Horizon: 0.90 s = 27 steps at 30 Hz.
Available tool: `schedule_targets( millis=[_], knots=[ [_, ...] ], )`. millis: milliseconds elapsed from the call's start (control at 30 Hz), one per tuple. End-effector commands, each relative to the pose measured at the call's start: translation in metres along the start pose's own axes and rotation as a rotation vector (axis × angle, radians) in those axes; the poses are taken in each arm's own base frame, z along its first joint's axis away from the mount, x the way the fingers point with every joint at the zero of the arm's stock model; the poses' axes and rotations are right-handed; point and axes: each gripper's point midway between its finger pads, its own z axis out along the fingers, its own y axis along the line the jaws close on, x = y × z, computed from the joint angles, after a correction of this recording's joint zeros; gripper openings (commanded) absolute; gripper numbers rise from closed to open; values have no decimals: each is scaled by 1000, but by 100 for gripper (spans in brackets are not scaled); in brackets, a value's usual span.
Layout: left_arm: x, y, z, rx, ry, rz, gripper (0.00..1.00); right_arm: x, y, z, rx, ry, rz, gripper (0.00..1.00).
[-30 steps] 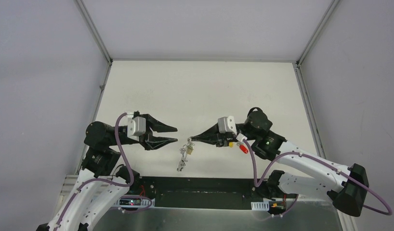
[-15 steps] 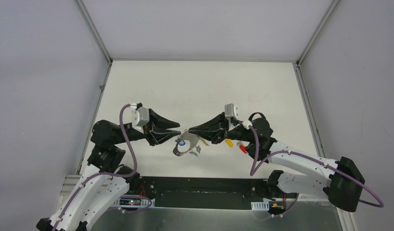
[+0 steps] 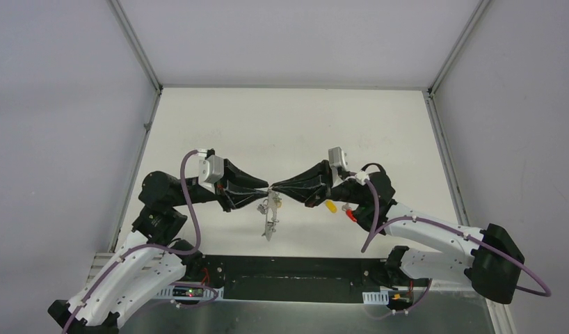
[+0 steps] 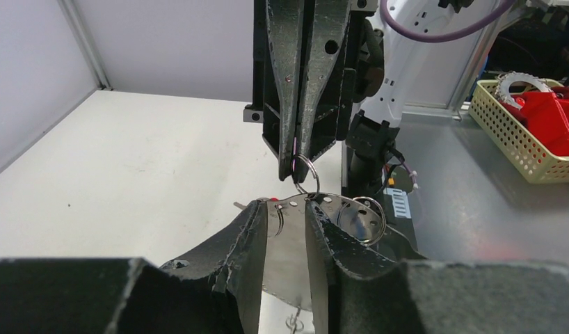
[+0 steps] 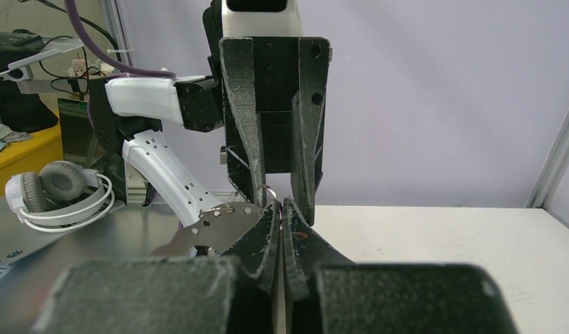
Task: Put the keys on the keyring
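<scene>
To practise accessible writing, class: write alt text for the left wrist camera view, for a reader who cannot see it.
The right gripper, jaws shut, points down from above and pinches a small silver wire ring. Below it, a flat silver metal plate with punched holes sits between the black fingers of the left gripper, over a white table.
</scene>
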Motion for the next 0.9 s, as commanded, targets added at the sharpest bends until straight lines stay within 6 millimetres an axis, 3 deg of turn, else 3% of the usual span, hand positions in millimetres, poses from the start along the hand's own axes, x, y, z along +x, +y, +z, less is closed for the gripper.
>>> schedule_targets(
  millis=[0,233,600,867],
  knots=[
    [-22,0,8,-3,-85,38,28,-31,2,6,0,-104,-39,0],
    [-15,-2,15,13,-69,5,27,-29,-1,6,18,-103,-28,0],
    [-16,9,7,-93,-72,4,31,-24,-15,-2,134,-78,56,0],
    [-12,18,-1,-179,29,-30,34,3,-19,-16,205,144,77,0]
  ],
)
